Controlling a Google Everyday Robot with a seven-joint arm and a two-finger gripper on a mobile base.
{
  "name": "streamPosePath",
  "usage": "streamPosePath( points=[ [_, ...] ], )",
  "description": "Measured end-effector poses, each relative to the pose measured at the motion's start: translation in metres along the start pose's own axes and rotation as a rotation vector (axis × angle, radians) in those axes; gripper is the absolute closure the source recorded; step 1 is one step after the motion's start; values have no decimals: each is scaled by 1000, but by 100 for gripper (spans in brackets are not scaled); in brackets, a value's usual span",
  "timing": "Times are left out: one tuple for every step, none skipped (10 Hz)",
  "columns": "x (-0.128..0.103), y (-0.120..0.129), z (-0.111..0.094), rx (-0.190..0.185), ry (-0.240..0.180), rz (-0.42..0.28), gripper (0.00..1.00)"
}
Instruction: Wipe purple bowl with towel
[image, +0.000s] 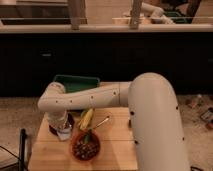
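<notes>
On the wooden surface (115, 150) stands a food bowl (86, 146), near the front edge. Up and to the left of it, the purple bowl (70, 120) sits dark and mostly hidden behind the wrist. The end effector (63, 133) hangs down at that bowl's front rim, left of the food bowl; it is shut. A pale patch at its tip may be the towel (64, 135). A yellow item (86, 118) lies just behind the food bowl, and a green tray (76, 83) lies farther behind.
</notes>
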Motion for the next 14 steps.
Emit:
streamPosePath(
  points=[
    [0,10,-2,-5,4,25,100],
    [1,18,-3,-10,8,47,100],
    [5,24,-5,-14,13,66,100],
    [11,26,-6,-19,21,75,100],
    [17,25,-7,-24,26,78,100],
    [28,24,-8,-30,33,77,100],
    [38,24,-10,-34,39,75,100],
    [46,20,-10,-34,40,69,100],
    [52,16,-10,-35,39,60,100],
    [57,12,-10,-34,39,52,100],
    [61,7,-10,-32,38,39,100],
    [63,-4,-10,-26,36,17,100],
    [63,-16,-9,-21,33,-7,100],
    [63,-26,-9,-17,30,-31,100]
  ],
)
